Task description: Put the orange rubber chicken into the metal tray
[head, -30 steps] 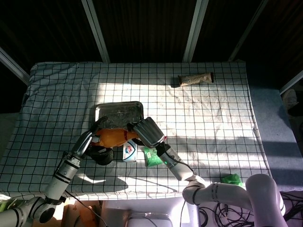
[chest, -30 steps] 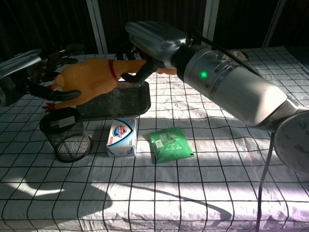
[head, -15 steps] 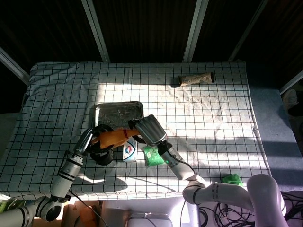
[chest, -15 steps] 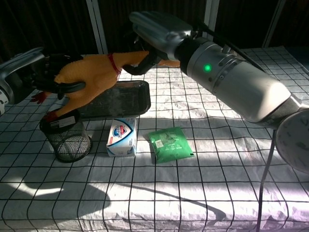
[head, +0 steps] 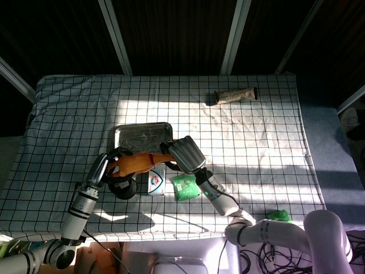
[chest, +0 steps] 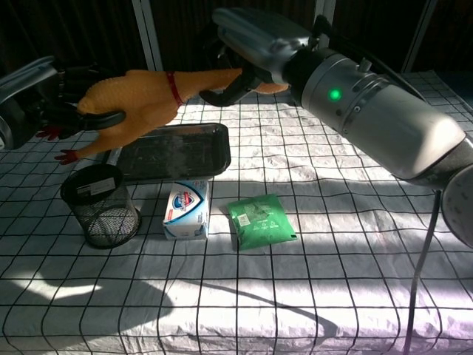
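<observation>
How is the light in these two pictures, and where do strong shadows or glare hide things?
Head view: hard sunlight washes out the cloth behind the metal tray, while the near cloth lies in shadow. Chest view: the rubber chicken is brightly lit against a dark background, the right hand shines with glare, and the arms cast a long shadow on the near cloth.

Both arms are raised, the left robot hand [chest: 55, 92] and right robot hand [chest: 251, 48] gripping.

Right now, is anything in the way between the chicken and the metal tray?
Nothing visible. The orange rubber chicken hangs in the air, held by the left hand and the right hand. The metal tray sits just below it, and it looks empty. The black mesh cup stands beside the tray.
</observation>
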`<state>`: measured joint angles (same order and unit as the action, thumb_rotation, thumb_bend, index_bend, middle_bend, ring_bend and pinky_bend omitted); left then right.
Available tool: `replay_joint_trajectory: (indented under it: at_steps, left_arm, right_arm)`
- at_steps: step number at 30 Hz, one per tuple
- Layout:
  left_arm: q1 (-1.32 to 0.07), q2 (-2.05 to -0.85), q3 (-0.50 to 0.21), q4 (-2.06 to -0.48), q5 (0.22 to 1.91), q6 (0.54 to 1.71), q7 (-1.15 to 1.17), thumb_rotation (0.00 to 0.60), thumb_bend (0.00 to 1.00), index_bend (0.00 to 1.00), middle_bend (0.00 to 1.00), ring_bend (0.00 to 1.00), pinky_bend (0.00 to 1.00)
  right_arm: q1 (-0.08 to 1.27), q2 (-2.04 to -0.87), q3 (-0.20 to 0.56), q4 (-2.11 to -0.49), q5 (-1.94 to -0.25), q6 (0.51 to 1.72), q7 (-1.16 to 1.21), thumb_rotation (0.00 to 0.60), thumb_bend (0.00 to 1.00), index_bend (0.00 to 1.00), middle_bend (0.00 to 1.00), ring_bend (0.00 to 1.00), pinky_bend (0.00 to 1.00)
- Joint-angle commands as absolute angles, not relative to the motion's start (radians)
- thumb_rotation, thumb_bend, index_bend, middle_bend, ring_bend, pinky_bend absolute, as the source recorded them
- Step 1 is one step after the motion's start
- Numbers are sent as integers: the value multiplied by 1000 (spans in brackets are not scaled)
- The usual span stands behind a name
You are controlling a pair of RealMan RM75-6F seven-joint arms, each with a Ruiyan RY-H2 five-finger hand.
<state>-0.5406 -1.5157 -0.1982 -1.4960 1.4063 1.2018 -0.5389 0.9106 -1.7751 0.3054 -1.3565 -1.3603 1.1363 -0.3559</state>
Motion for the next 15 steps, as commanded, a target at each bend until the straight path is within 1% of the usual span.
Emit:
replay_joint_trajectory:
  at_steps: [1, 2, 3, 4, 5, 6, 8, 10, 15]
  left_arm:
    - [-554, -1494, -169, -1486, 1466, 1182, -589, 600, 526, 488, 621, 513, 761]
    - [-557, -1494, -166, -1479, 1476, 1181, -605, 600, 487, 342, 477, 379, 603]
    - [-559, -1493, -162, -1473, 1484, 1178, -623, 600, 453, 226, 360, 272, 476]
    - [-565, -1486, -153, -1470, 1495, 1165, -653, 600, 425, 145, 274, 198, 388]
    - [-568, -1481, -150, -1469, 1499, 1158, -672, 600, 382, 57, 158, 101, 280]
    - [-573, -1477, -148, -1468, 1501, 1150, -693, 600, 345, 12, 70, 36, 210]
    - [-580, -1469, -144, -1469, 1508, 1137, -728, 600, 302, 0, 6, 0, 146]
    - [-588, -1458, -139, -1470, 1518, 1126, -760, 600, 260, 0, 0, 0, 95]
    - [-606, -1448, -131, -1463, 1539, 1116, -798, 600, 220, 0, 0, 0, 51]
  right_arm:
    - [910, -1774, 305, -1357, -1360, 1138, -355, 600, 455, 901, 677, 743, 892]
    - [909, -1773, 305, -1358, -1360, 1138, -354, 600, 455, 901, 677, 743, 892]
    - [909, -1773, 305, -1358, -1360, 1138, -354, 600, 455, 901, 677, 743, 892]
    - [910, -1772, 305, -1358, -1361, 1140, -354, 600, 455, 901, 677, 743, 892]
    - [909, -1772, 305, -1358, -1362, 1140, -354, 600, 455, 901, 677, 743, 892]
    - [909, -1772, 304, -1358, -1361, 1141, -353, 600, 454, 901, 677, 743, 892]
    - [908, -1772, 303, -1359, -1361, 1141, -351, 600, 455, 901, 677, 743, 892]
    - [908, -1773, 302, -1358, -1361, 1141, -350, 600, 455, 901, 677, 743, 892]
    - [907, -1774, 300, -1360, -1363, 1143, -343, 600, 455, 901, 677, 744, 892]
